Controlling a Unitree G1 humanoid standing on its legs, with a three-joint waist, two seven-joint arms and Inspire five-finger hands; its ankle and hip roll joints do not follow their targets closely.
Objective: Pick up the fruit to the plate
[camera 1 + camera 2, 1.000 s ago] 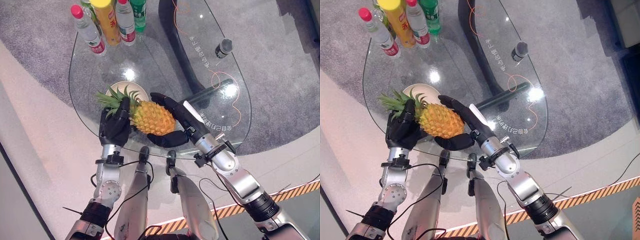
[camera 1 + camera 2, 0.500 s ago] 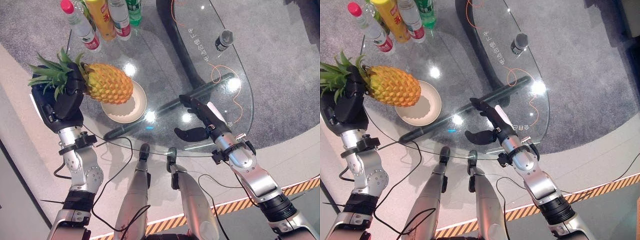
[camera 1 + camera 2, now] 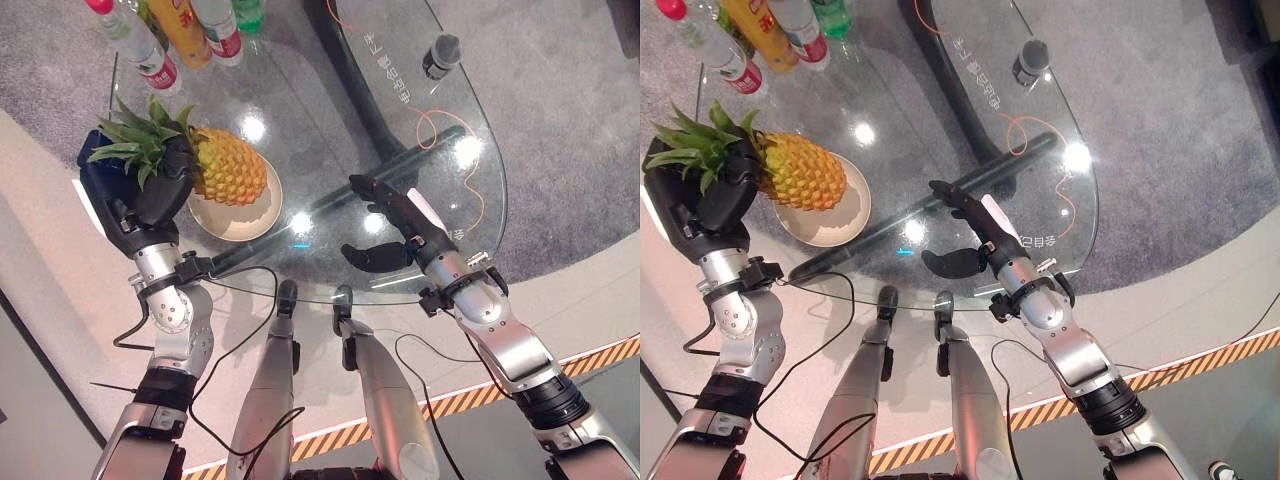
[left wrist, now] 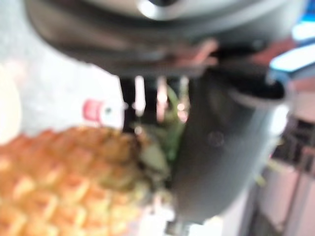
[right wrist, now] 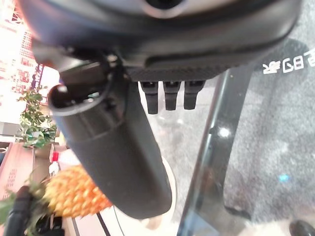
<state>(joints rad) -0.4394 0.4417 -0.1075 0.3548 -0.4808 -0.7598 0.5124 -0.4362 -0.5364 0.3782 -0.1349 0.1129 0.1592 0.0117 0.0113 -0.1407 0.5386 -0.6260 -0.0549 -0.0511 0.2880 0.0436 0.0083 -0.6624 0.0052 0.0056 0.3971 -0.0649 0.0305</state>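
At upper left, our left hand (image 3: 150, 195) grips the pineapple (image 3: 228, 166) over the plate (image 3: 245, 212); our right hand (image 3: 392, 225) hangs open mid-frame.

Left hand (image 3: 702, 205) fingers curled round pineapple (image 3: 800, 172) crown, fruit over plate (image 3: 852, 212); right hand (image 3: 975, 235) spread above glass table (image 3: 1040, 190).

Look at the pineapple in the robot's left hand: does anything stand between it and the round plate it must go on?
Nothing visible does. The left hand grips the yellow pineapple by its green crown, directly over the round cream plate on the glass table. The bottles stand further back; the open right hand is off to the side.
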